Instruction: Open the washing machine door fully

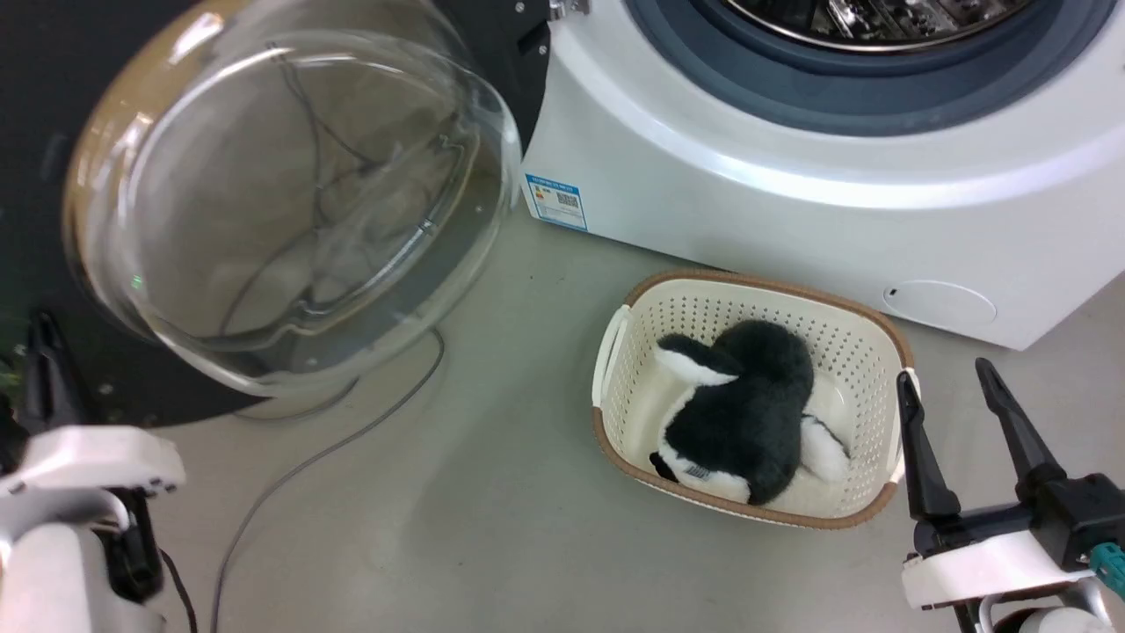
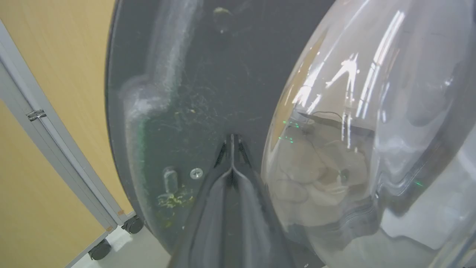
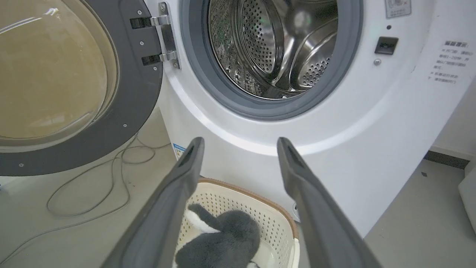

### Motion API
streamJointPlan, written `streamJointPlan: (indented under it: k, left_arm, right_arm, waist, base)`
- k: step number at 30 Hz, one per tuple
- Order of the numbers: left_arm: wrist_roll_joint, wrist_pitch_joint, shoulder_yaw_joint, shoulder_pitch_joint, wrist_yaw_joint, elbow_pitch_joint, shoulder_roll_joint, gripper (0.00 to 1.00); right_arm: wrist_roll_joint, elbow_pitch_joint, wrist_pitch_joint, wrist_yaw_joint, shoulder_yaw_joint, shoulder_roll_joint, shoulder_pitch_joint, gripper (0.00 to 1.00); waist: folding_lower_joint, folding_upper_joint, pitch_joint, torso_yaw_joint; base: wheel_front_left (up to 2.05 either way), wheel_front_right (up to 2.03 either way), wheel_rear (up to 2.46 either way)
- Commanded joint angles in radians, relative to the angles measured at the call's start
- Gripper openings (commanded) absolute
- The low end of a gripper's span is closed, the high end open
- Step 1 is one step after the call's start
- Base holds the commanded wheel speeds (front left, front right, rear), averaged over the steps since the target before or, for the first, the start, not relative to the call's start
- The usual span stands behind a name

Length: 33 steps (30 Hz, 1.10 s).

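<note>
The washing machine door [image 1: 35, 176] stands swung out to the left of the white washing machine [image 1: 747, 176], its clear glass bowl [image 1: 290, 211] bulging toward me. In the right wrist view the door [image 3: 137, 93] hangs on its hinge [image 3: 163, 37] beside the steel drum [image 3: 275, 48]. My left gripper [image 1: 42, 338] is shut and holds nothing; in its wrist view the left gripper [image 2: 232, 138] points at the door's black inner face [image 2: 186, 74] right beside the bowl [image 2: 372, 130]. My right gripper [image 1: 942, 371] is open and empty, right of the basket, facing the washer front [image 3: 240, 141].
A cream basket [image 1: 694, 316] holding a black-and-white plush toy [image 1: 747, 413] sits on the floor before the washer. A grey cable [image 1: 308, 463] trails across the floor under the door. A wooden panel [image 2: 37, 111] on casters [image 2: 134, 225] stands beyond the door.
</note>
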<state>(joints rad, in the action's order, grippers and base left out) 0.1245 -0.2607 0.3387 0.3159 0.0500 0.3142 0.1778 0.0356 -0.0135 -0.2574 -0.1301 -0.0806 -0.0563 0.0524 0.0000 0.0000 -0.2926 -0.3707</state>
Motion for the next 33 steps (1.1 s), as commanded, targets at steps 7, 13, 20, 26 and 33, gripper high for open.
streamJointPlan:
  k: [7,13,20,26,33]
  left_arm:
    - [-0.006,-0.001,0.041,0.137,-0.008,0.138,0.066,0.0]
    - [-0.014,-0.001,0.077,0.196,0.006,0.211,0.113,0.0]
    - [-0.021,-0.001,0.105,0.213,0.011,0.255,0.144,0.0]
    - [-0.031,-0.001,0.115,0.185,-0.01,0.253,0.154,0.0]
    - [-0.047,-0.001,0.115,0.119,-0.048,0.199,0.152,0.0]
  right_arm:
    - [0.006,0.006,-0.004,-0.001,0.003,-0.014,0.037,1.0]
    - [0.008,0.007,-0.004,-0.001,-0.002,-0.014,0.046,1.0]
    - [0.007,0.001,-0.004,-0.001,-0.005,-0.012,0.046,1.0]
    - [0.0,-0.014,-0.004,-0.001,-0.001,-0.004,0.035,1.0]
    - [-0.007,-0.019,-0.004,-0.001,0.0,0.002,0.012,1.0]
  waist:
    - [0.0,0.0,-0.029,0.025]
    - [0.0,0.0,-0.043,0.05]
    - [0.0,0.0,-0.038,0.07]
    - [0.0,0.0,0.007,0.081]
    - [0.0,0.0,0.069,0.086]
  base:
    - [0.0,0.0,0.0]
    - [0.0,0.0,0.0]
    - [0.0,0.0,0.0]
    - [0.0,0.0,0.0]
    - [0.0,0.0,0.0]
